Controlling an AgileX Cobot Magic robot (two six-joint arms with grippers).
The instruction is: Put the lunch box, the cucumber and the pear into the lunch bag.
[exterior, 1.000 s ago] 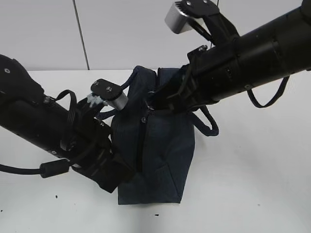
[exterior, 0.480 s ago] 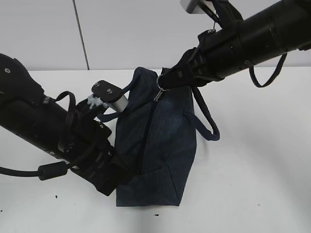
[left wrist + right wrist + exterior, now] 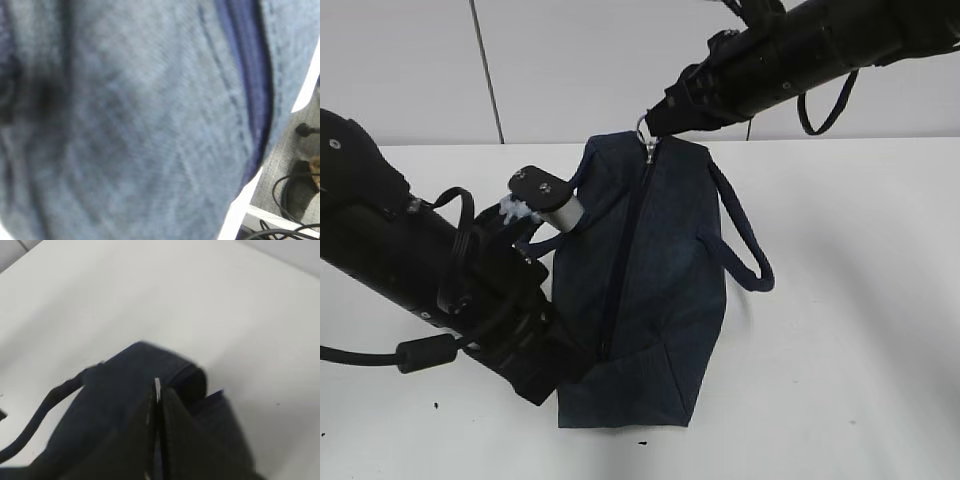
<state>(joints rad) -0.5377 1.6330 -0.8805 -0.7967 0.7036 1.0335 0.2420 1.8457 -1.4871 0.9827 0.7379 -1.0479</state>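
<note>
Left gripper [image 3: 565, 355]: low at the near-left corner of the lunch bag, fingers hidden behind the arm and fabric; clenched, apparently pinching the bag's cloth (left wrist view mostly filled with blue weave, so pressed right against it). Purpose, as judged: anchors the near end so the bag cannot slide while the other end is pulled.

Lunch bag [image 3: 660, 290]: dark navy, lying lengthwise on the white table [image 3: 860, 330], near end toward the camera, far end raised slightly. Zipper line [image 3: 625, 270] runs along the top from near end to far end; appears drawn shut for its whole visible length. One loop handle [image 3: 745, 250] drapes off the right side onto the table.

Ring pull [image 3: 647, 135]: metal, at the far end of the zipper, held taut at the fingertips of the right gripper.

Right gripper [image 3: 655, 122]: reaching in from the upper right, clamped on the ring pull (right wrist view shows the two fingers pressed together with a sliver of metal between them). Purpose, as judged: draws the slider along the track against the left arm's hold.

Lunch box, cucumber, pear: none in any view; likely inside the bag, though contents cannot be confirmed. Task judged to be in its closing step.
</note>
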